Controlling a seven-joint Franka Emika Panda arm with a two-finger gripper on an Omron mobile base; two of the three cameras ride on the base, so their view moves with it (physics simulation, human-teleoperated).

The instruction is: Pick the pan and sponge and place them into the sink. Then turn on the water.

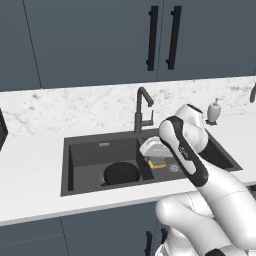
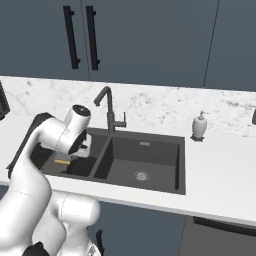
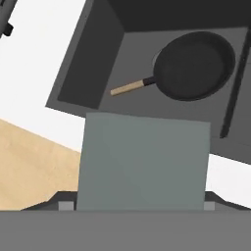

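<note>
Pan lying in the left basin of the sink

In the hand view the pan is seen flat in the sink, handle pointing left; a grey-green block is gripped between the spread fingers.

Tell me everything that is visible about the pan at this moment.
The pan is round and black, matte, with a shallow rim and a long light-brown handle that looks wooden, joined by a short dark neck. It lies flat and upright on the floor of the dark grey sink, in the left basin as seen in the left base view, where part of its black disc shows. It is empty. Only the basin floor touches it; in the hand view its handle points toward the basin's wall.
</note>
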